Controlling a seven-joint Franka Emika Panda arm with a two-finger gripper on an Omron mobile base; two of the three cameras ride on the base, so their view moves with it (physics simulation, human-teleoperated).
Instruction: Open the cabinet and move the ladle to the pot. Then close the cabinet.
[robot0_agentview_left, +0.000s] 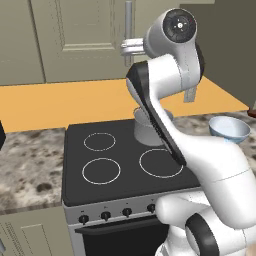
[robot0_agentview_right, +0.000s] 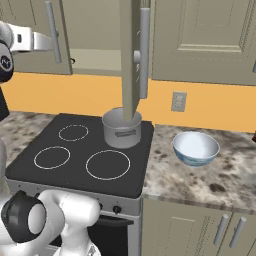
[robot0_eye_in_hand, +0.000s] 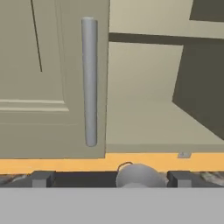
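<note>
We see the cabinet (robot0_agentview_right: 60, 35) in the upper part of the right base view with 1 door (robot0_agentview_right: 129, 60) swung out edge-on at top centre, its silver bar handle (robot0_agentview_right: 144, 52) facing right; the other door stays shut at upper left. The gripper (robot0_agentview_right: 47, 42) sits at the far upper left of that frame, just beside the shut door's handle (robot0_agentview_right: 52, 32), fingers (robot0_eye_in_hand: 41, 178) spread wide apart and holding nothing. The pot (robot0_agentview_right: 121, 128) stands on the back of the black stove (robot0_agentview_right: 80, 160), below the open door. A pale-blue bowl (robot0_agentview_right: 196, 147) rests on the countertop (robot0_agentview_right: 200, 175), centre right. We cannot make out the ladle.
</note>
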